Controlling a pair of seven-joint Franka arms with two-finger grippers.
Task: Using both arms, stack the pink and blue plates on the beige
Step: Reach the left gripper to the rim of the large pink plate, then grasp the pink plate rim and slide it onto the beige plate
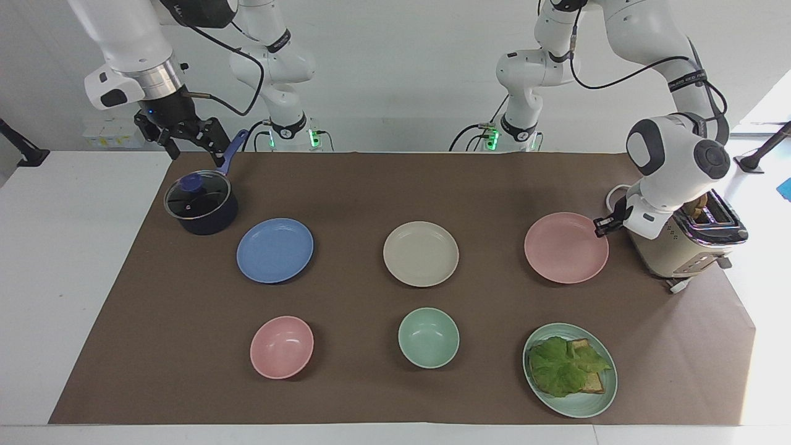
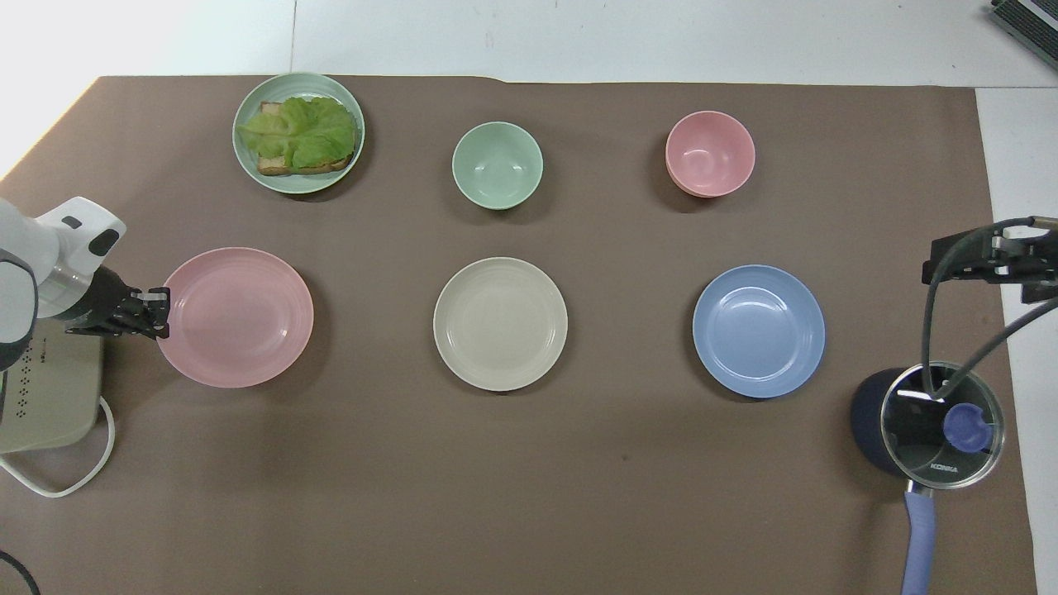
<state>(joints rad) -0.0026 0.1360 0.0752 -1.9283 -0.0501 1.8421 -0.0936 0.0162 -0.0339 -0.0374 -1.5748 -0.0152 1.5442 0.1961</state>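
Note:
The pink plate (image 1: 566,247) (image 2: 235,316) hangs just above the mat at the left arm's end of the table. My left gripper (image 1: 602,225) (image 2: 157,312) is shut on its rim, on the side next to the toaster. In the middle of the mat lies the beige plate (image 1: 421,254) (image 2: 500,323), with nothing on it. The blue plate (image 1: 275,250) (image 2: 759,330) lies flat beside it toward the right arm's end. My right gripper (image 1: 193,147) (image 2: 984,260) waits open in the air near the pot.
A dark pot with a glass lid (image 1: 201,203) (image 2: 930,421) stands by the blue plate. The cream toaster (image 1: 686,247) (image 2: 41,397) sits under the left arm. Farther from the robots are a pink bowl (image 1: 282,347), a green bowl (image 1: 428,337) and a green plate (image 1: 575,405) with lettuce toast.

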